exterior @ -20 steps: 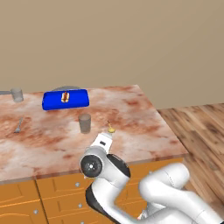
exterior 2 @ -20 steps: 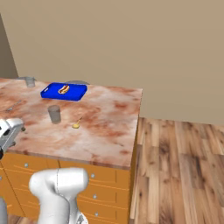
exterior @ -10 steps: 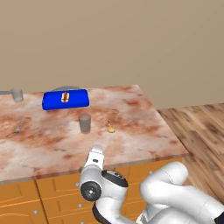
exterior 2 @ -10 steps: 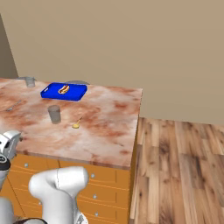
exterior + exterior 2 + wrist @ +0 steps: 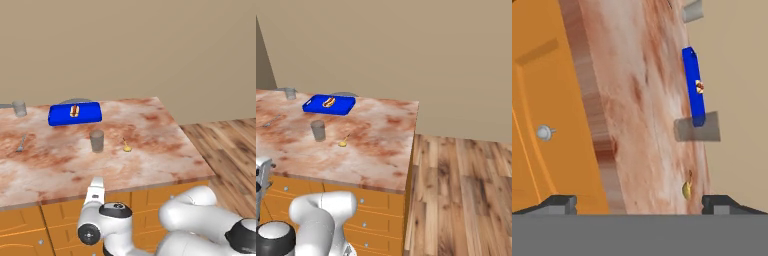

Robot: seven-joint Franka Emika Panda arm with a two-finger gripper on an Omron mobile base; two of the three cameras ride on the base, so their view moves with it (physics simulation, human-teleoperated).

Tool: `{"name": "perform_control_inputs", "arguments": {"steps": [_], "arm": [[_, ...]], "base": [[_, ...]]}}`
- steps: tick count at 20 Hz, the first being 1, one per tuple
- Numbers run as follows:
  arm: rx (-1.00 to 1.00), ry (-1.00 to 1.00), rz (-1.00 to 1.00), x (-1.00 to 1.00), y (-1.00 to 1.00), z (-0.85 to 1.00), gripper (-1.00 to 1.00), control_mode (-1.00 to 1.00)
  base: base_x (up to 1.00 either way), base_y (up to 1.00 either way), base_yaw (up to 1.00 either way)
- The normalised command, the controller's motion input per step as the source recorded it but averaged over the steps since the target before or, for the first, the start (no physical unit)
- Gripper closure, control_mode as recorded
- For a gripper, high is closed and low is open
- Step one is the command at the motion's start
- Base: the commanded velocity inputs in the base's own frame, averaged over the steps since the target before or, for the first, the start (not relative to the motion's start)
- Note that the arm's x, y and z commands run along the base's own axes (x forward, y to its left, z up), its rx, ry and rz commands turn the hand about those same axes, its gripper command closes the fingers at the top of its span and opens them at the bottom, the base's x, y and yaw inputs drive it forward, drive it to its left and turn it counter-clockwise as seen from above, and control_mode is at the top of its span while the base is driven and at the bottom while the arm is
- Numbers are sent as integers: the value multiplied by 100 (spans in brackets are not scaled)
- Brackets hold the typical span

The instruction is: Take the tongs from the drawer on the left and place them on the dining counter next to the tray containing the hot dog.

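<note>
I can read no text, label, brand or number on anything in these views from my station

Bright blue tray point(image 5: 75, 113) flat at far side of mottled marble dining counter point(image 5: 150, 145); small hot dog point(image 5: 74, 110) inside. Orange drawer point(image 5: 542, 130) shut, round silver knob on front.

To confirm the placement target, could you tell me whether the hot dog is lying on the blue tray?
Yes, the hot dog lies on the tray.
</note>
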Motion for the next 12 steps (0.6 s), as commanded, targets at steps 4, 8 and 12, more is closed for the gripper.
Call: {"name": "perform_control_inputs", "arguments": {"steps": [4, 8, 12], "arm": [[-8, 0, 0, -4, 21, -33, -100, -100], [-6, 1, 0, 0, 16, -29, -100, -100], [-3, 8, 0, 0, 4, -15, -100, -100]], "base": [[0, 0, 0], [0, 0, 0], [0, 0, 0]]}}
